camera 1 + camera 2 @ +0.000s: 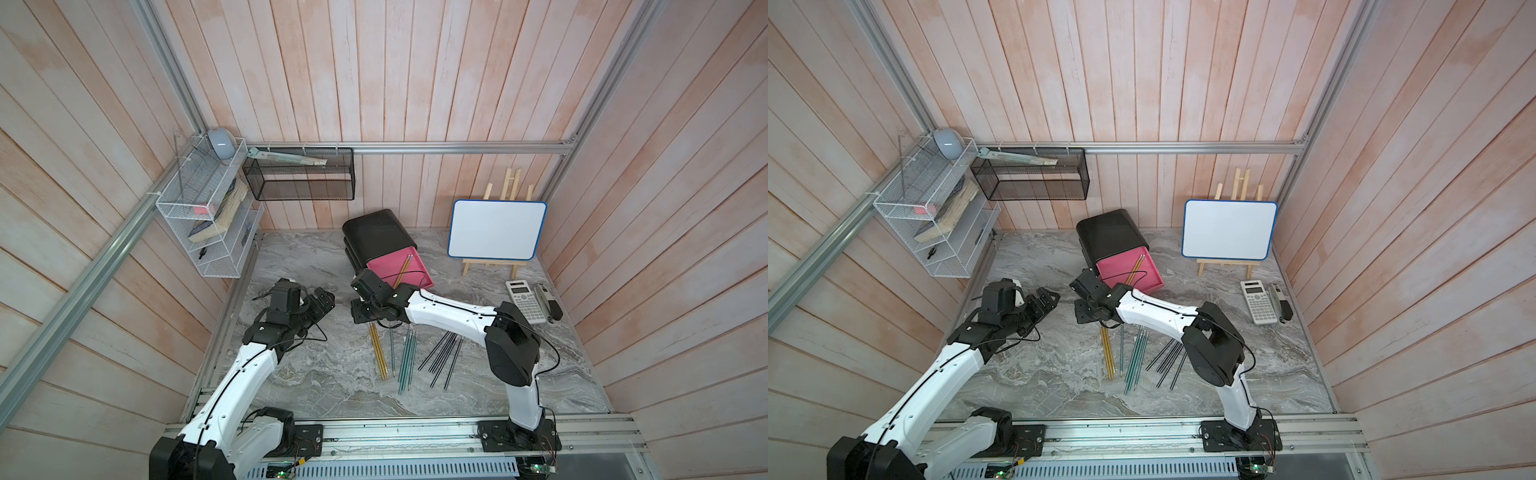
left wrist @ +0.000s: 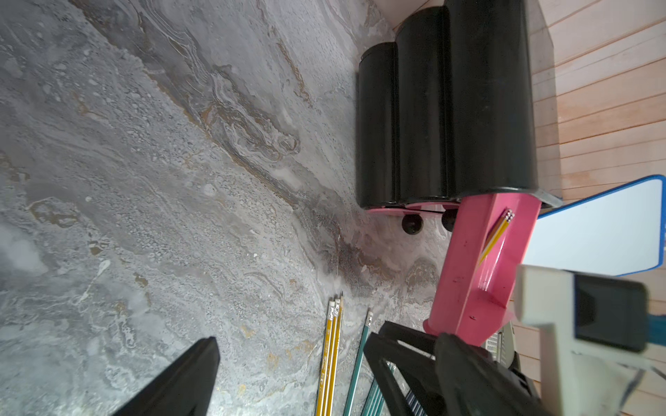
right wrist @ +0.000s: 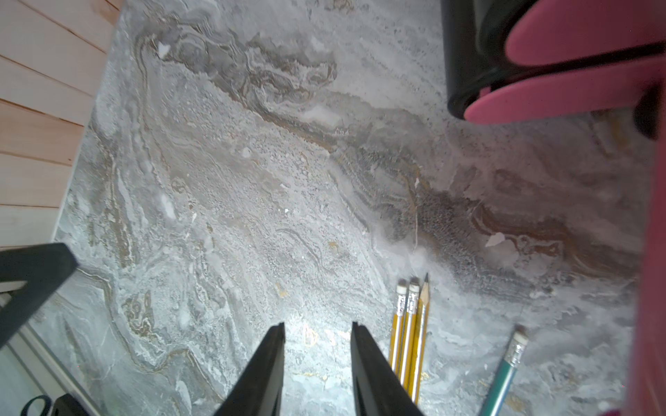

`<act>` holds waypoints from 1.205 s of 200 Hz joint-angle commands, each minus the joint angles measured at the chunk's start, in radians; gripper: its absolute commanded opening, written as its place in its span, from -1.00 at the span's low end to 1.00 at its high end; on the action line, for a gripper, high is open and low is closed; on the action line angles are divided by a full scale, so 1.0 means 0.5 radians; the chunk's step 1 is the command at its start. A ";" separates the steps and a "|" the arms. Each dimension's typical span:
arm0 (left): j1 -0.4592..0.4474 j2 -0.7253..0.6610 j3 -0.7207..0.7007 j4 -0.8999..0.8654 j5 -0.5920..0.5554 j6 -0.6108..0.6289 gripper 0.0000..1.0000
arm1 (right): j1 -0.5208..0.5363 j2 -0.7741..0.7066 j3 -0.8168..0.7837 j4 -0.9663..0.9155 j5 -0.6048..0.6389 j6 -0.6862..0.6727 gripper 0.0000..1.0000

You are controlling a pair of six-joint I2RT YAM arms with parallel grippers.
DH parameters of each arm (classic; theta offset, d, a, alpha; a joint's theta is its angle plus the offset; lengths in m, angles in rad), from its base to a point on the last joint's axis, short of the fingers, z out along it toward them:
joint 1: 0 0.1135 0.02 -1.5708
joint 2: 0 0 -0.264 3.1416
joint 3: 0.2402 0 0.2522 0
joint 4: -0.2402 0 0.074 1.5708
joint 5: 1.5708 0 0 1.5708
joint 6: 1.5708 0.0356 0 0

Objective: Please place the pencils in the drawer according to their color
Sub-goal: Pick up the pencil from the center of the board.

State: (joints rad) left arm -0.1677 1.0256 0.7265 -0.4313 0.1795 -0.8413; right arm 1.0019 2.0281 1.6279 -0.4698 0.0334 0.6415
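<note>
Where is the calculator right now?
In both top views the calculator lies flat on the right side of the table, beside a grey-and-black stapler and just in front of the whiteboard.

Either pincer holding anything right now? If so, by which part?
Nothing is held. The right pincer stands open over bare table beside the yellow pencils; the left pincer is open and empty too.

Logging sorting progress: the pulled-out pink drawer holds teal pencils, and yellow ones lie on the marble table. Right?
Not quite: the pulled-out pink drawer holds yellow pencils, not teal, as both top views show. Other yellow pencils lie on the grey marble table.
</note>
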 commanded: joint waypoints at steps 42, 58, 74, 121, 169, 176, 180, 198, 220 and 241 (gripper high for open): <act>0.080 -0.049 -0.045 -0.007 0.073 0.061 0.99 | 0.015 0.205 0.097 -0.254 0.001 -0.056 -0.28; 0.083 -0.048 -0.048 -0.010 0.081 0.061 0.99 | 0.014 0.234 0.086 -0.255 -0.016 -0.053 -0.28; 0.082 -0.054 -0.045 -0.010 0.083 0.063 0.99 | 0.013 0.257 0.065 -0.242 -0.037 -0.047 -0.28; 0.084 -0.048 -0.069 0.017 0.104 0.051 0.99 | 0.004 0.292 0.042 -0.208 -0.030 -0.031 -0.28; 0.083 -0.039 -0.069 0.028 0.110 0.055 0.99 | -0.021 0.331 0.058 -0.206 -0.004 -0.037 -0.29; 0.083 -0.035 -0.070 0.032 0.110 0.054 0.99 | -0.025 0.332 0.058 -0.206 -0.002 -0.038 -0.29; 0.083 -0.031 -0.072 0.035 0.111 0.054 0.99 | -0.028 0.336 0.058 -0.208 0.004 -0.039 -0.29; 0.083 -0.026 -0.072 0.038 0.119 0.056 0.99 | -0.040 0.344 0.055 -0.208 0.013 -0.037 -0.29; 0.084 -0.023 -0.071 0.046 0.122 0.058 0.99 | -0.050 0.349 0.052 -0.209 0.031 -0.037 -0.30; 0.084 -0.018 -0.076 0.053 0.128 0.057 0.99 | -0.058 0.352 0.050 -0.204 0.040 -0.036 -0.30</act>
State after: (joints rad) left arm -0.1310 1.0142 0.7044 -0.4290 0.2306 -0.8307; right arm 0.9867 2.1796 1.6482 -0.5613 0.0254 0.6273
